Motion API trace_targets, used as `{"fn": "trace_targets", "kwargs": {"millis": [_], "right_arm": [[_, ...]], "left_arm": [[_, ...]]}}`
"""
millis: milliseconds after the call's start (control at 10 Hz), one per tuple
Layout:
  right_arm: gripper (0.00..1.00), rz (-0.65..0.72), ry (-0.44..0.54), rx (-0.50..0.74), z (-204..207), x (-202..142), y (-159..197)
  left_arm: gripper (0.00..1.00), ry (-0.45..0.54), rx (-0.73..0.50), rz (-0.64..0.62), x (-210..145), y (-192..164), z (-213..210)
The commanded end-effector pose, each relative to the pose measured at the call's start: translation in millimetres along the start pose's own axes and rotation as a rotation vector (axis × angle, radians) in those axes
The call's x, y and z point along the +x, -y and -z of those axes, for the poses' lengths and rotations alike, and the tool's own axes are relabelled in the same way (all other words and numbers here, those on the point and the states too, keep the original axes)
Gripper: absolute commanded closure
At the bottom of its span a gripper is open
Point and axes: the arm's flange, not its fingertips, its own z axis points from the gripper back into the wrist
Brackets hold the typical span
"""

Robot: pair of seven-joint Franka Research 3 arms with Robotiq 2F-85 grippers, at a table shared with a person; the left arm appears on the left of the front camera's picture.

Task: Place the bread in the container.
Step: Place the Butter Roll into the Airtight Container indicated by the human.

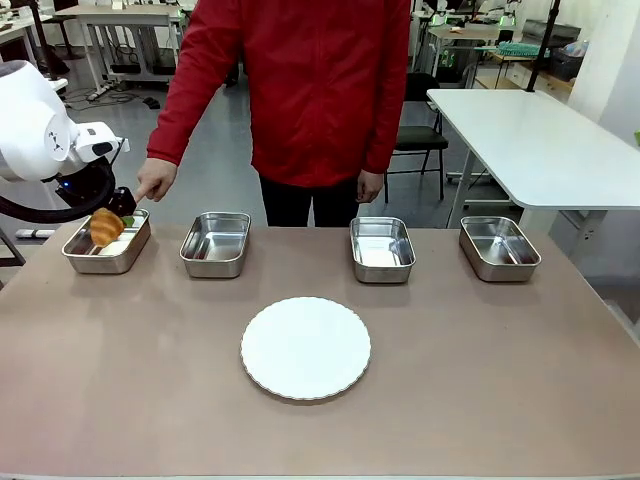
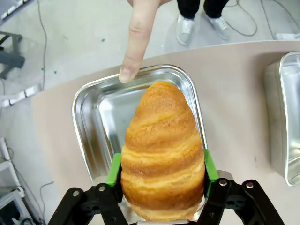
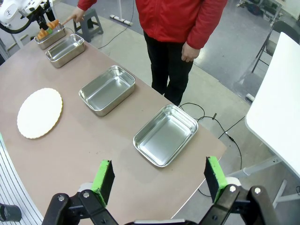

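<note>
I held the bread (image 2: 161,154) clamped between my left gripper (image 2: 161,176) pads over the container (image 2: 91,117) the person's finger (image 2: 136,42) marked; right gripper (image 3: 159,180) wide, empty.

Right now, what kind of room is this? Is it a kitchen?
Probably not a kitchen; it looks more like a robot lab or workshop. A white robot arm holds a croissant over a metal tray, and behind the person stand plain white work tables, an office chair and loose cables on a grey floor.

L arm reaches in from 9 o'clock, left gripper (image 2: 162,176) pads against bread (image 2: 161,154); right gripper (image 3: 159,178) jaws wide apart; person's finger (image 2: 136,44) points down.
</note>
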Motion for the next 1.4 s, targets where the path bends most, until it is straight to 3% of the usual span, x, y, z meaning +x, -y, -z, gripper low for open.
{"fn": "trace_targets", "kwargs": {"millis": [0, 700, 1300], "right_arm": [[0.0, -0.003, 0.017, 0.006, -0.4, 1.3, -0.4], [0.0, -0.003, 0.017, 0.006, -0.4, 1.3, -0.4], [0.0, -0.003, 0.017, 0.006, -0.4, 1.3, -0.4]], "left_arm": [[0.0, -0.014, -0.005, 0.022, 5.5, -9.7, -4.6], [0.0, -0.022, -0.032, 0.009, 3.6, -11.5, -24.2], [0.0, -0.003, 0.002, -0.011, 3.2, -9.5, -10.5]]}}
